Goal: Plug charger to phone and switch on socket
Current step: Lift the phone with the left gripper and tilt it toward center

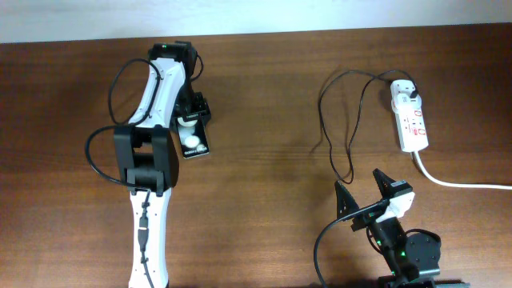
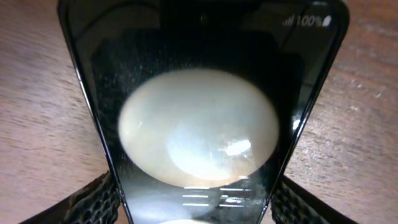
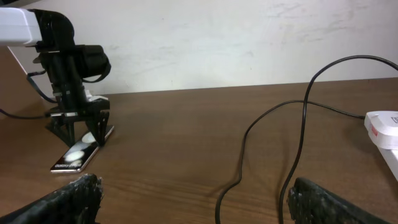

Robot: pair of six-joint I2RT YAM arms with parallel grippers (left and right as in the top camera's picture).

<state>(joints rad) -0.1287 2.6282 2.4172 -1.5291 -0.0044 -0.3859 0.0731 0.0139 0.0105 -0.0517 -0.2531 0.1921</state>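
phone (image 2: 199, 124) screen reads 100% up top, left fingers (image 2: 93, 202) straddling it, can't tell if gripping, right fingers (image 3: 65, 199) wide open

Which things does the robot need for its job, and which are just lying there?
Needed for the job:
- phone
- charger, the thin black cable
- socket, the white strip with red marks

Just there:
- thick white cord trailing from the socket
- wooden table
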